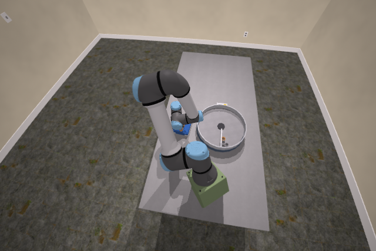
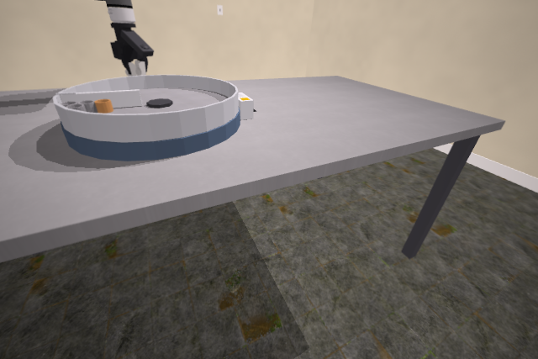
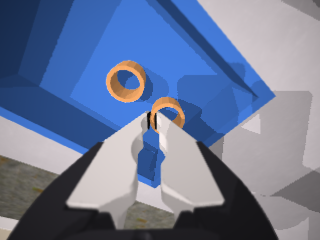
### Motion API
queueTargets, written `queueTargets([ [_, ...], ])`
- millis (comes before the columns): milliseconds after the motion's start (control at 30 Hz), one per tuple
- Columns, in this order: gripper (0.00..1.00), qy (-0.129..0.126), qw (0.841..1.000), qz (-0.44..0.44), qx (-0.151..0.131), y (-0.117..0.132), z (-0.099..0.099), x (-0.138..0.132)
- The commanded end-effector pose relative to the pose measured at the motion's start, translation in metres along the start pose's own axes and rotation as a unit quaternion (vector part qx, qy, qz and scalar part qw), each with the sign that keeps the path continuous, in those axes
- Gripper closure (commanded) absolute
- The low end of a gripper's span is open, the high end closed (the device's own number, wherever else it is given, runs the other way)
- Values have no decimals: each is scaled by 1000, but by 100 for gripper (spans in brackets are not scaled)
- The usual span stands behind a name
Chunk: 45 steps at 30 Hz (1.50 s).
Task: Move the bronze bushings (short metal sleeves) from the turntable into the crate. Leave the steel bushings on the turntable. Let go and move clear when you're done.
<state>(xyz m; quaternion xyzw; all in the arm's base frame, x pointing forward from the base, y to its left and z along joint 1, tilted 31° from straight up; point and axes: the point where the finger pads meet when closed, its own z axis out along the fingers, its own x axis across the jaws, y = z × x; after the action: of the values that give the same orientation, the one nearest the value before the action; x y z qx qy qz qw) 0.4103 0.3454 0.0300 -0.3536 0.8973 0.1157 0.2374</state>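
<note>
My gripper [image 3: 152,112] [image 2: 136,73] is shut over the blue crate [image 3: 258,94] [image 1: 186,129], near one corner. Its fingertips pinch the wall of a bronze bushing [image 3: 177,109], partly hidden by the right finger; its height over the crate floor is hard to tell. Another bronze bushing [image 3: 141,82] lies on the crate floor, with its open end up. On the turntable [image 1: 242,133] [image 2: 203,118], one bronze bushing [image 1: 223,138] [image 2: 103,107] stands beside the white divider. Several steel bushings [image 1: 227,144] [image 2: 87,105] stand close to it, near the rim.
The turntable has a tall white wall, a low divider [image 1: 221,136] [image 2: 128,98] and a black hub [image 1: 221,126] [image 2: 159,102]. A small white box [image 2: 245,107] [image 1: 221,103] sits at its outer side. The arm's green base [image 1: 212,193] stands on the table.
</note>
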Motion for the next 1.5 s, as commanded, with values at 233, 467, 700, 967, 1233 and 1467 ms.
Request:
queueTargets([
  [233, 100, -1, 1000, -1, 0, 0, 3, -2],
  [467, 100, -1, 1000, -1, 0, 0, 5, -2],
  [700, 100, -1, 1000, -1, 0, 0, 6, -2],
  [967, 100, -1, 1000, -1, 0, 0, 6, -2],
  [1233, 100, -1, 1000, -1, 0, 0, 6, -2],
  [1467, 100, -1, 1000, -1, 0, 0, 6, -2],
])
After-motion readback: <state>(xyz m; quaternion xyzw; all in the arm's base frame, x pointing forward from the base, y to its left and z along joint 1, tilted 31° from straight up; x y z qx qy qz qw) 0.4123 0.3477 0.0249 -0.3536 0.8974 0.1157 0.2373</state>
